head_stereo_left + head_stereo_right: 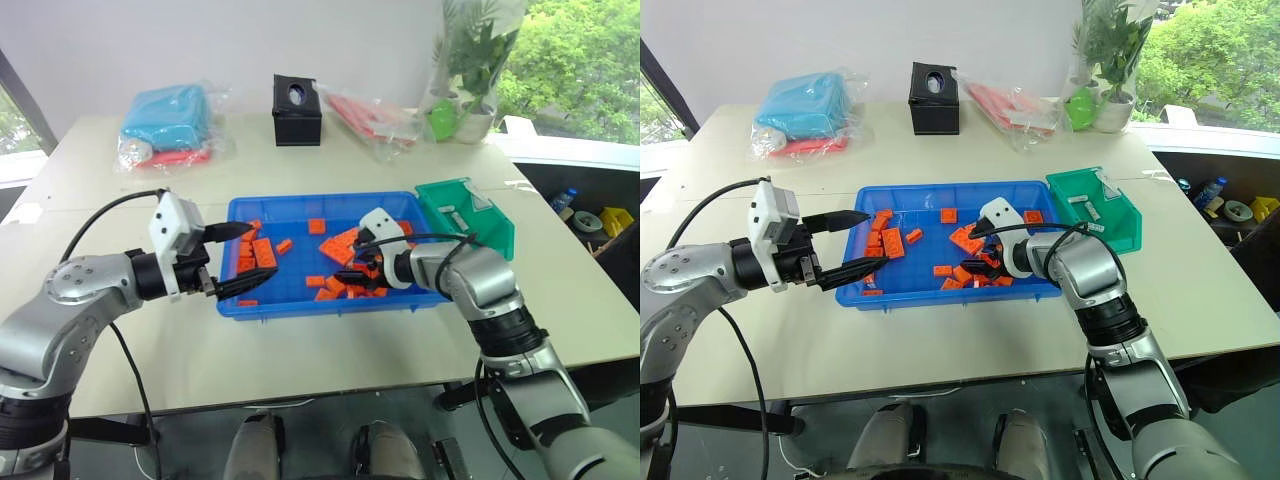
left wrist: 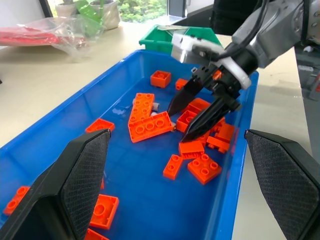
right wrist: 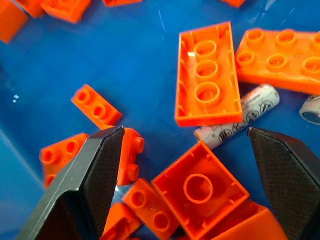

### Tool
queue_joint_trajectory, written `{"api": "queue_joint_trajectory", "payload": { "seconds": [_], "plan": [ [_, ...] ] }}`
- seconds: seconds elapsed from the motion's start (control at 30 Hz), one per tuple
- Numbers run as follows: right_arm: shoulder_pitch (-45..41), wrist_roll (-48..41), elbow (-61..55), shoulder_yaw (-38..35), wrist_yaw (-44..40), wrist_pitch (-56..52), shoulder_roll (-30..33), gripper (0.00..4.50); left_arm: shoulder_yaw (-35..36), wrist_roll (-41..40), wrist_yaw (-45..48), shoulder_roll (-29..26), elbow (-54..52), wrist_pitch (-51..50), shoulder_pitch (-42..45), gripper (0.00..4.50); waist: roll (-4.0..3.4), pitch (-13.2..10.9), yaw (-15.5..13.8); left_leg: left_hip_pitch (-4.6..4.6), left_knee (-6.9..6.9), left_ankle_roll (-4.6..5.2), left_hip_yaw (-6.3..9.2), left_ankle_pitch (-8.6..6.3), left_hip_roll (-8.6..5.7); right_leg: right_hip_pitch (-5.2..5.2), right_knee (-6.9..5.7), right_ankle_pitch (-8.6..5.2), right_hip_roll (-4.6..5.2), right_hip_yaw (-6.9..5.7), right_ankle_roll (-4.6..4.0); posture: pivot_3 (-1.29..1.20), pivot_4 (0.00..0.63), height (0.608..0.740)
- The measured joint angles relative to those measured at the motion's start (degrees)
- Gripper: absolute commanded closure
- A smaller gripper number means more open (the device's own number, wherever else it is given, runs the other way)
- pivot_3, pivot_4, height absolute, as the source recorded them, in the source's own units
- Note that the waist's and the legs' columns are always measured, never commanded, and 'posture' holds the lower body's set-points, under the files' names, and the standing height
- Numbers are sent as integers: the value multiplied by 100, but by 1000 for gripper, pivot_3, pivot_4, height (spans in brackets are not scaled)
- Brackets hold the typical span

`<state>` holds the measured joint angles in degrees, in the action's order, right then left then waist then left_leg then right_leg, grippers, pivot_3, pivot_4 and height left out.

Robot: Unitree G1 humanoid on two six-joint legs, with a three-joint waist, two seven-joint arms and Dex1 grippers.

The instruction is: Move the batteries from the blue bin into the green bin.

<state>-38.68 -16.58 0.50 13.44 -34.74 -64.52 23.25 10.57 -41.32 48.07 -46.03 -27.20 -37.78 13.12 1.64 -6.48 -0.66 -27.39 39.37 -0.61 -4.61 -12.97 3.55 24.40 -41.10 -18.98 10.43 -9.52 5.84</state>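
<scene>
The large shallow bright blue plastic bin [image 1: 425, 300] sits at the middle of the table, scattered with orange plastic toy bricks [image 2: 150, 126]. I read the bricks as clutter that partly buries what I am after: one pale silver-grey cylindrical battery [image 3: 237, 116] lies on the bin floor, partly tucked under an upturned brick, and the end of a second battery [image 3: 311, 108] shows beside it. The small deep green plastic bin [image 1: 490, 235] stands just beside the blue bin's right end, placed close for a short transfer. It already holds a few small grey pieces that look like batteries.

I have the right gripper [image 1: 358, 260] reaching into the right half of the blue bin, pitched downward and angled leftward, tips low among the bricks. Its black fingers [image 3: 97, 165] are spread wide and empty, with the battery lying between them in the wrist view but not yet touched.

The left gripper [image 1: 232, 258] hangs roughly level at the blue bin's left end, pointing inward, fingers [image 2: 80, 175] released wide and grasping nothing. I judge it a standby pose, clear of the working arm.
</scene>
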Motion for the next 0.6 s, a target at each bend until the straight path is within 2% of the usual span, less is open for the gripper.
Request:
{"api": "queue_joint_trajectory", "payload": {
  "seconds": [0.3, 0.4, 0.6],
  "plan": [
    [-362, 405, 920, 342, -123, 832, -159, 454, 75, -2, -80, 1, -1, 9, 15, 0, 5, 3, 5, 1, 0, 0, -1, 0, 1, 0, -1, 0, -5, 0, 0, 0, 150, 630],
    [-381, 447, 989, 352, -177, 917, -180, 1316, 116, -4, -82, 0, 0, 9, 19, 0, 6, 4, 2, 1, 1, 0, -1, 0, 1, -1, -1, 0, -5, 0, 0, 0, 150, 630],
    [-339, 445, 853, 363, -292, 834, -178, 4318, 147, -4, -83, 1, 1, 9, 76, 0, 5, 3, -1, 1, 1, -1, -1, 0, 2, 0, -1, 0, -4, 0, 0, 0, 150, 630]
  ]
}}
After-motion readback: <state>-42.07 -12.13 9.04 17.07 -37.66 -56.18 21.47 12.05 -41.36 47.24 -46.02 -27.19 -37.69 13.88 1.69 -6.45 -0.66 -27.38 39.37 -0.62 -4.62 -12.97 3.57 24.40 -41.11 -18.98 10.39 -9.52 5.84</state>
